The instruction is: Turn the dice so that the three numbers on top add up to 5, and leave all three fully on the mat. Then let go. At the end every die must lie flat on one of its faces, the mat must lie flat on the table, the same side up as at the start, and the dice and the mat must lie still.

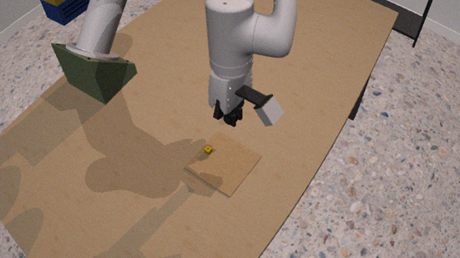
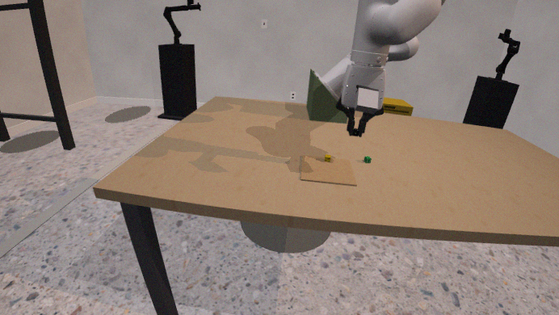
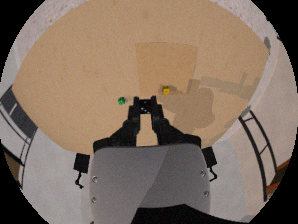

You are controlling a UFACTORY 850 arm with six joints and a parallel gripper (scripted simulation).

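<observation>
My gripper is shut on a black die with white pips, seen between the fingertips in the wrist view, and holds it above the table. A yellow die sits on the thin tan mat, near its edge; its pips are too small to read surely. A green die lies on the table, off the mat, to its right in the exterior view. In the top view the green die is hidden behind the gripper.
The wooden table carries the mat and the green die. A green angled mount with the arm's base stands at the table's far side. Arm shadows fall over part of the table and mat.
</observation>
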